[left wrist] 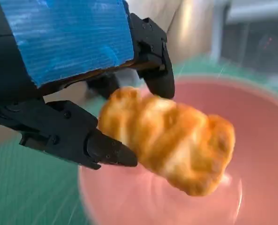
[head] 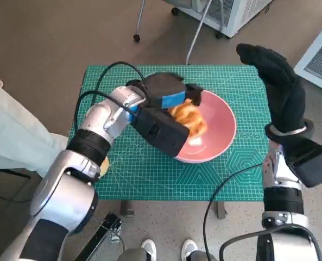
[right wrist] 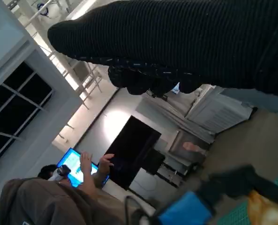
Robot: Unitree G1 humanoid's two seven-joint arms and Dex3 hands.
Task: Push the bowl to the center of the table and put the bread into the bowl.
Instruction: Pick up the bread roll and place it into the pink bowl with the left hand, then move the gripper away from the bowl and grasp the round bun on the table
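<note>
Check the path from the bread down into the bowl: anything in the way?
Nothing visible. The left hand holds the bread between its fingers right above the pink bowl, whose inside shows only bare pink under it. The right hand is raised off to the side, apart from the bowl.

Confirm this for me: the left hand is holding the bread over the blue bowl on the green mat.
One thing is wrong: the bowl is pink, not blue. The head view shows it, and the left wrist view agrees. The rest stands: the left hand holds the bread over that bowl on the green mat.
</note>
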